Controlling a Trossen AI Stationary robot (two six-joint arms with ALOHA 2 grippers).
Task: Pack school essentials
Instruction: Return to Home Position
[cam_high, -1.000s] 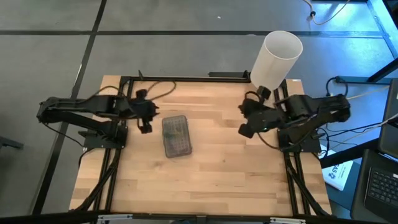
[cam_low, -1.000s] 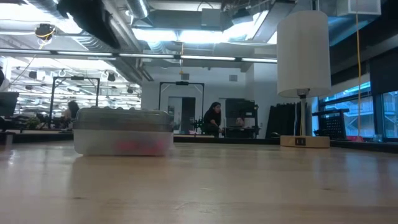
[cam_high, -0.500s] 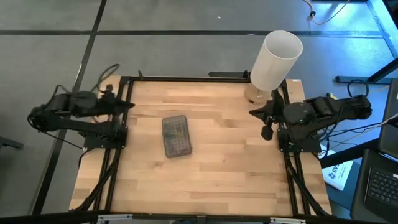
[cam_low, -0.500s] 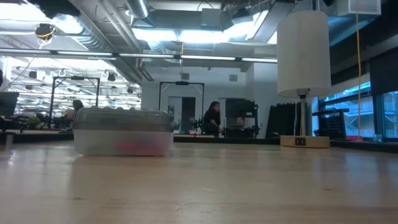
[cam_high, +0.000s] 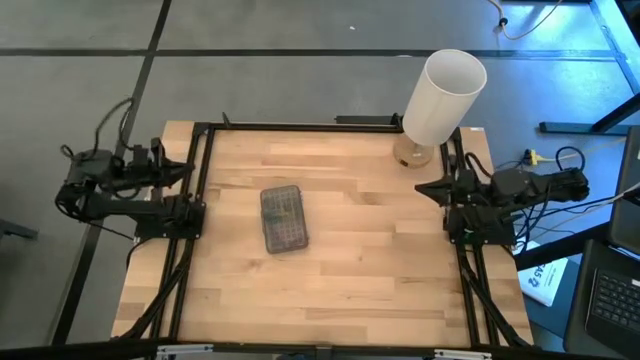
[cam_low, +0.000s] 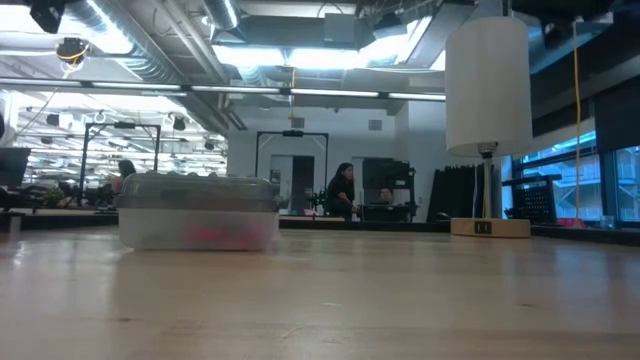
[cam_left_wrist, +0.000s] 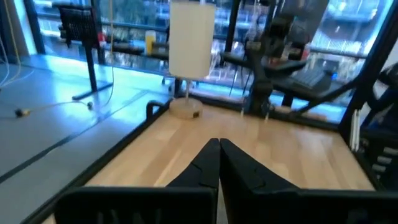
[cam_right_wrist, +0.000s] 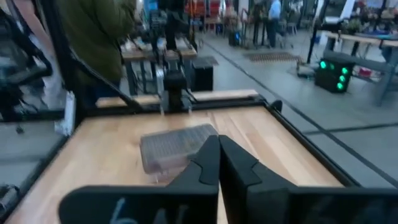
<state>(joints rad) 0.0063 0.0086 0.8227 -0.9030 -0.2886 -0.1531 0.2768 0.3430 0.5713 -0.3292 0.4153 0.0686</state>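
Left gripper (cam_left_wrist: 218, 144) and right gripper (cam_right_wrist: 219, 140) rest pressed together, empty, at opposite table edges. Clear grey-lidded plastic box (cam_high: 282, 218) lies between them, with a tall white cylinder (cam_high: 443, 93) near the right.

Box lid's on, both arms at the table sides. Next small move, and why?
Probably nothing beyond letting both arms settle at rest. The box lies lid-on on the table. The left gripper and right gripper are shut and empty at the table's side edges, well apart from the box, so no further grasp looks needed.
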